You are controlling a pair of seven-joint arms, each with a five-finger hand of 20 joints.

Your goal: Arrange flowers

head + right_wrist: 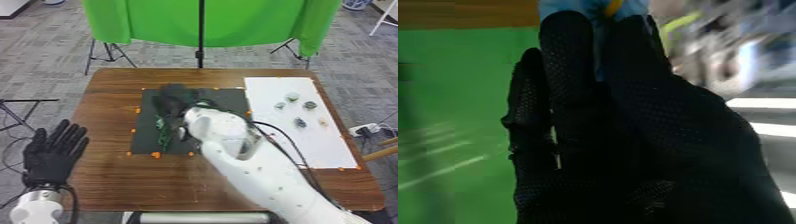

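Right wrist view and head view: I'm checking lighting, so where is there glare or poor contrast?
Right wrist view: bright white bands beside the right hand, fainter pale streaks across the green surface. Head view: the white sheet is bright, and the right hand blends into the dark mat.

Bright green backdrop (160,22), plain white sheet (275,135)

Head cam: up high, facing forward and down, far enough back to take in my table (105,175); right wrist cam: very close, looking along my right hand (173,102) past the fingertips; overlap: that hand, green cloth (240,25)
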